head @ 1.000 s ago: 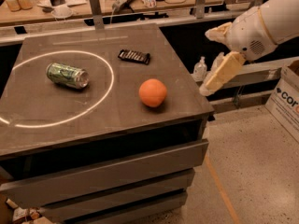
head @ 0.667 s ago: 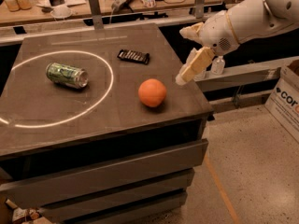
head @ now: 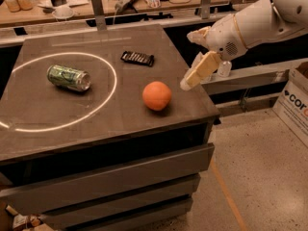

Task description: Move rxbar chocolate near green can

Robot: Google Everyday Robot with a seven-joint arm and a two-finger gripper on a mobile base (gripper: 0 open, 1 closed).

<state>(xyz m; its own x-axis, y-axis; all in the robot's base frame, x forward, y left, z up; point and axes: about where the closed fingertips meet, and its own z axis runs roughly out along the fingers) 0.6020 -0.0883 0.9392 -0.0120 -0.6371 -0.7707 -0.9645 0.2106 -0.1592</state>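
My gripper (head: pixel 191 78) is now hanging just beside the orange (head: pixel 157 95), over the edge of the table (head: pixel 96 124). A second ago it was further out from the orange, past that edge, so the arm is coming in toward the things on top. It is holding nothing, and it is wide apart.

For the task, this means I am only approaching; the grasp is not yet begun. The chocolate bar (head: pixel 137 58) is lying flat behind the orange, near it but not touching, and it is not moved from its place. The green can (head: pixel 69 77) is lying on its side, well apart from the orange, on the side away from my gripper, inside the white circle (head: pixel 113 88) drawn on the top. I am judging that my way to the bar is passing over or behind the orange, so I must be careful not to roll it.

For writing, the cardboard box (head: pixel 293 97) on the floor, far beyond my gripper from the orange, is showing the letters "cor". The pale marks on the bar and the can's pattern I am not able to read.
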